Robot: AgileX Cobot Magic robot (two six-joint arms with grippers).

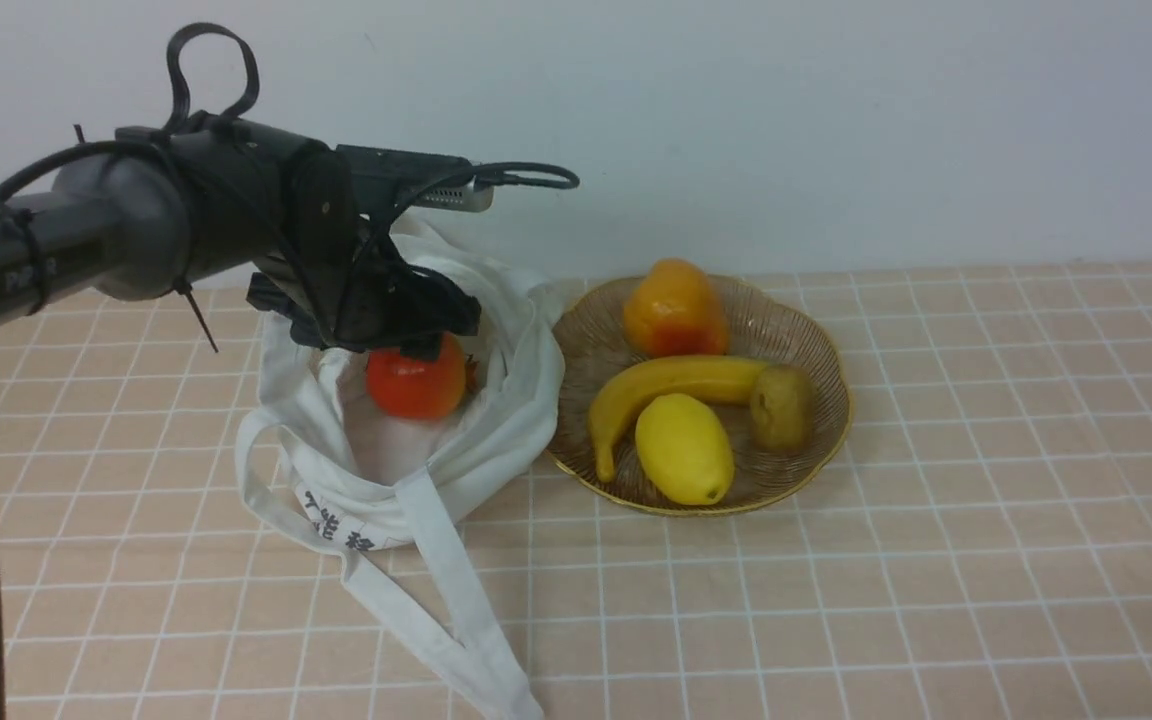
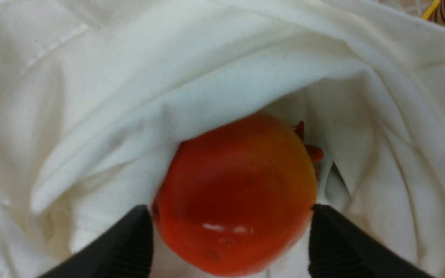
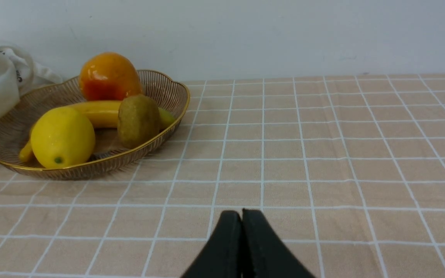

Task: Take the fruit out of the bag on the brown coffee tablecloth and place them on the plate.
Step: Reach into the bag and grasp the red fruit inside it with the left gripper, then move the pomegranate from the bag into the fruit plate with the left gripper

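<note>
Bag [image 1: 406,460] characters and left arm [image 1: 116,230] lettering are both illegible.

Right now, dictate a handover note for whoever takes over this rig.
Left gripper: inside the bag, jaws straddling the pomegranate; firm grip unconfirmed.
Right gripper: shut, above the tablecloth.
Done: banana, lemon, kiwi and an orange fruit lie on the plate.
To do: lift the pomegranate out and set it on the plate.
</note>
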